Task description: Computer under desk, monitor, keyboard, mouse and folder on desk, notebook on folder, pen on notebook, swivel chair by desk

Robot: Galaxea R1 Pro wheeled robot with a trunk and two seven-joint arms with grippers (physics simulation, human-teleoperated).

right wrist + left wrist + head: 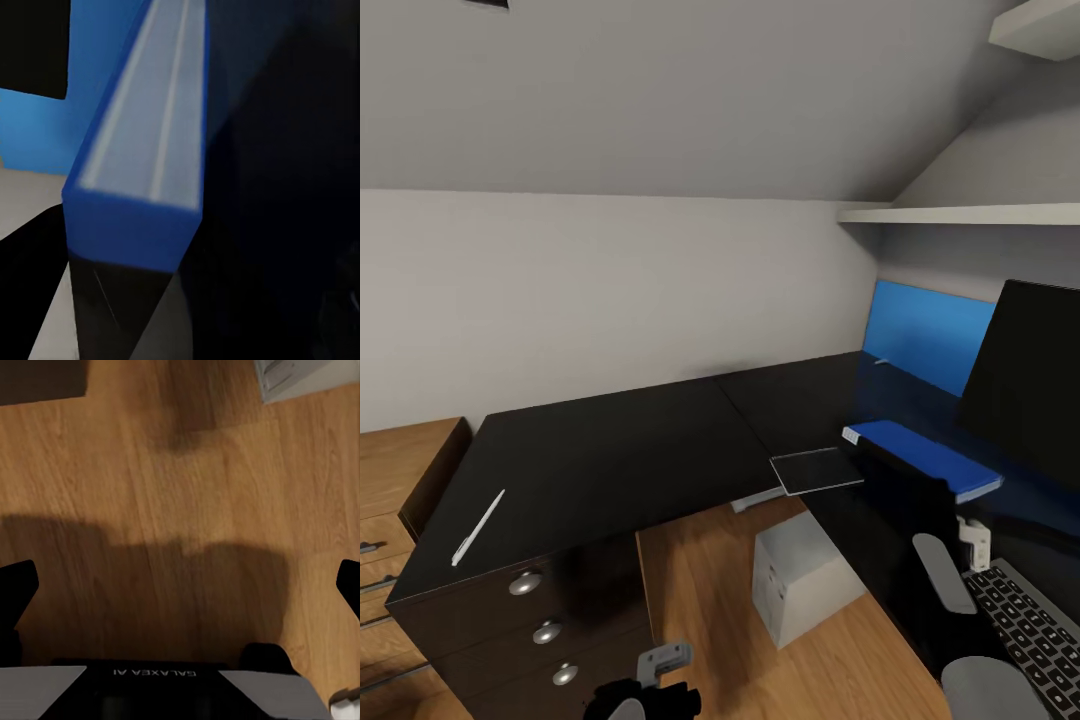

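1. The black L-shaped counter (620, 440) runs along the grey sloped wall, with a bank of black drawers (545, 630) with round silver knobs under its left end.
2. The white pen (478, 527) lies on the left part of the counter, near the front edge above the drawers, well apart from both hands.
3. The light grey computer (800, 585) stands on the wood floor (710, 600) under the counter's corner.
4. The blue folder (925, 455) is on the right wing of the counter, in front of the black monitor (1025, 380) and the blue wall panel (925, 335). It looks tilted, and a dark block below it hides how it rests.
5. The keyboard (1030, 625) sits on the counter at the lower right, just beside the right arm's grey links.
6. A small flat grey sheet (815, 470) juts from the counter's inner edge, just beside the folder's left end.
7. In the right wrist view the folder (142, 150) is very close, its pale edge up; the right hand's dark fingers show on either side of its near end, gripping it.
8. The left hand (180, 592) hangs low over bare floor, its two dark fingertips (16, 589) wide apart and holding nothing; the folder is far off to its right.
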